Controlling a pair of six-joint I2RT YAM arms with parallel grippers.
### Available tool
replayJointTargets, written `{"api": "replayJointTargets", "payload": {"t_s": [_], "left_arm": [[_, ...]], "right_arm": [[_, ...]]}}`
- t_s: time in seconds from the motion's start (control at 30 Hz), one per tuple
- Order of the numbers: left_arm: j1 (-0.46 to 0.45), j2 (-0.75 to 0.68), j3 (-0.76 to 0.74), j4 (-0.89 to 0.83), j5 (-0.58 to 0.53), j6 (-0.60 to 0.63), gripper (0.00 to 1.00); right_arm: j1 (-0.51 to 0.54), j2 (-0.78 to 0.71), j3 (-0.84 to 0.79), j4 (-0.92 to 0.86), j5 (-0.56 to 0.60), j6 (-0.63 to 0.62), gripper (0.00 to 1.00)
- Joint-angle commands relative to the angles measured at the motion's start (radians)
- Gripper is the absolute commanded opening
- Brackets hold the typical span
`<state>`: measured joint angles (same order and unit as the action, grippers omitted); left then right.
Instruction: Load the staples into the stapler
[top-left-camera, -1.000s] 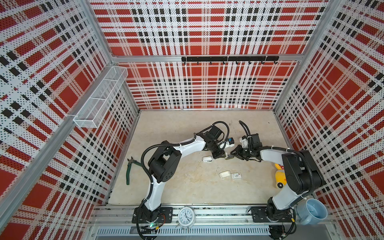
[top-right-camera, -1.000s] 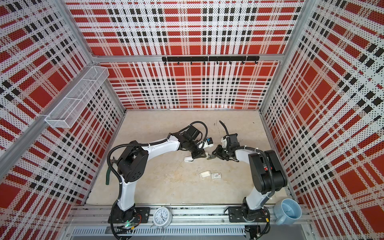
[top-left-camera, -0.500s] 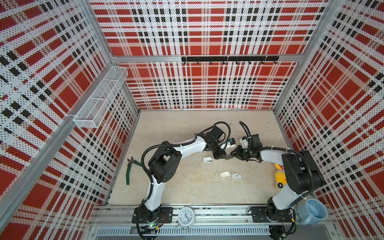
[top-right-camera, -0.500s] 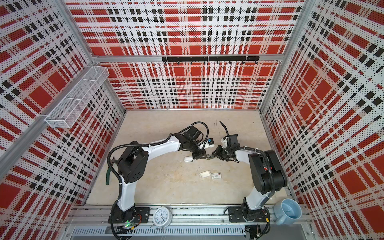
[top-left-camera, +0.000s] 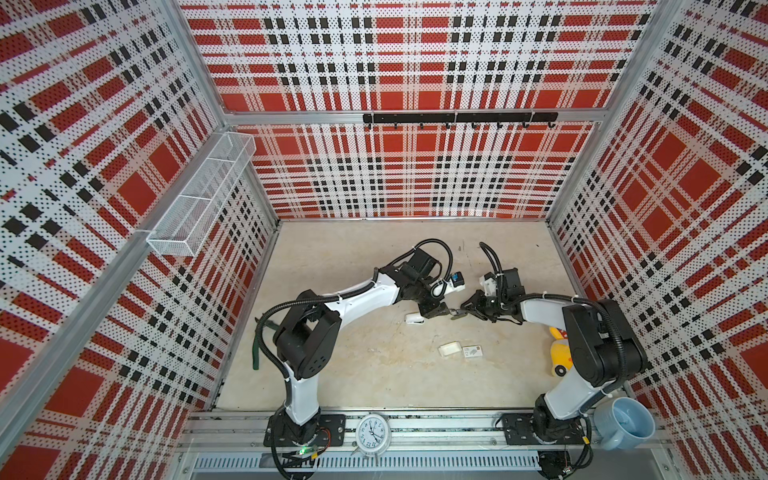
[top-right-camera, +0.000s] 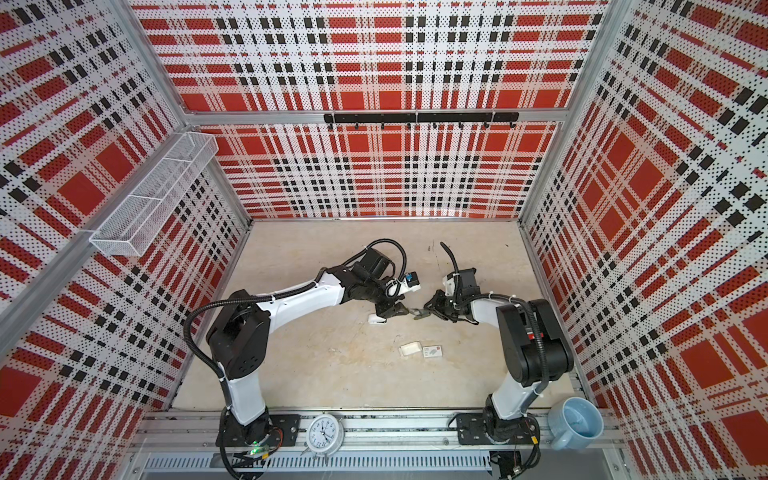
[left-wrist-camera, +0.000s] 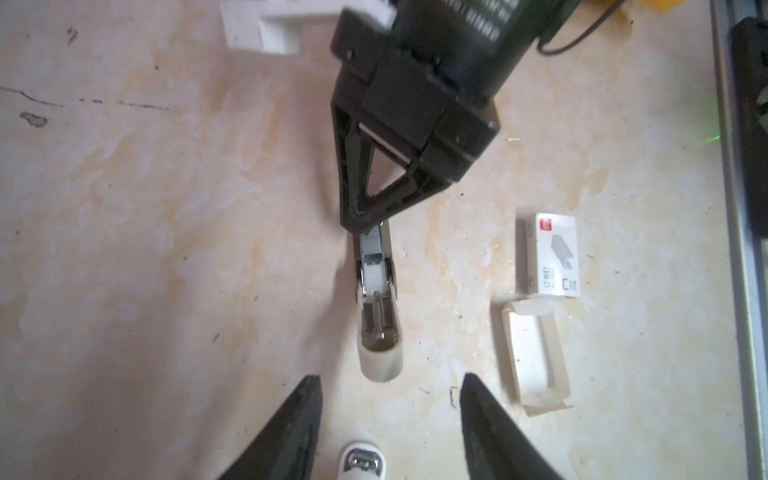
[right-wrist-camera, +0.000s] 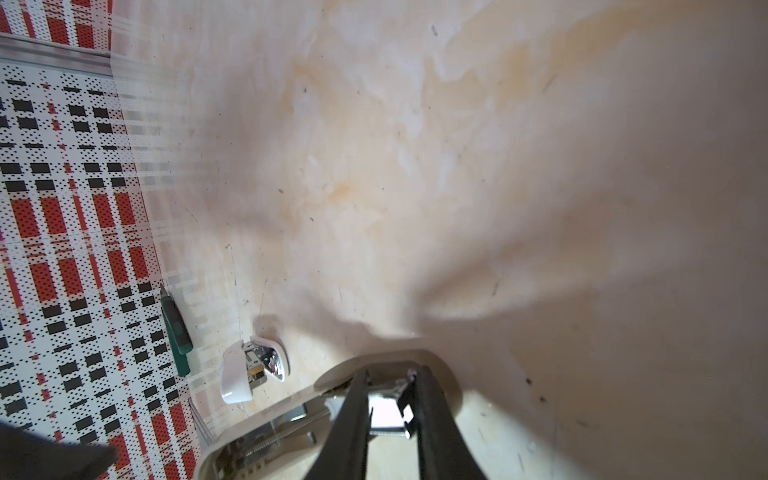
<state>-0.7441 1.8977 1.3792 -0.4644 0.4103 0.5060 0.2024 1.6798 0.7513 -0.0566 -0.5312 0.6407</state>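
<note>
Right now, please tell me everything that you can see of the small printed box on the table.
The printed box is a small white carton, cardboard by its look. Its top face bears a red mark in one corner, a grey drawing of a staple strip and grey print. It lies flat on the table, printed face up, close beside an open cardboard tray. Nothing grips it.

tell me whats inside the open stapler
Spring rod, white pusher and a silver-grey strip, likely staples, show inside the stapler; the right claw hides the end it grips.
</note>
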Motion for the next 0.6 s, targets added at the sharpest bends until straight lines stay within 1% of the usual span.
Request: {"api": "replayJointTargets", "payload": {"t_s": [0.0, 0.3, 0.37, 0.5, 0.57], "left_arm": [[0.012, 0.022, -0.024, 0.028, 0.002, 0.013, 0.58], [0.012, 0.049, -0.028, 0.046, 0.015, 0.022, 0.60], [0.012, 0.057, -0.026, 0.049, 0.016, 0.022, 0.59], [0.011, 0.075, -0.019, 0.052, 0.017, 0.026, 0.53], [0.012, 0.079, -0.020, 0.061, 0.013, 0.020, 0.53]], "right_arm": [[0.003, 0.013, -0.015, 0.021, -0.010, 0.005, 0.22], [0.018, 0.004, -0.021, 0.006, -0.004, 0.010, 0.22], [0.024, 0.002, -0.024, 0.014, -0.003, 0.017, 0.22], [0.033, 0.002, -0.022, 0.015, 0.000, 0.024, 0.22], [0.037, 0.003, -0.026, 0.021, 0.001, 0.029, 0.22]]}}
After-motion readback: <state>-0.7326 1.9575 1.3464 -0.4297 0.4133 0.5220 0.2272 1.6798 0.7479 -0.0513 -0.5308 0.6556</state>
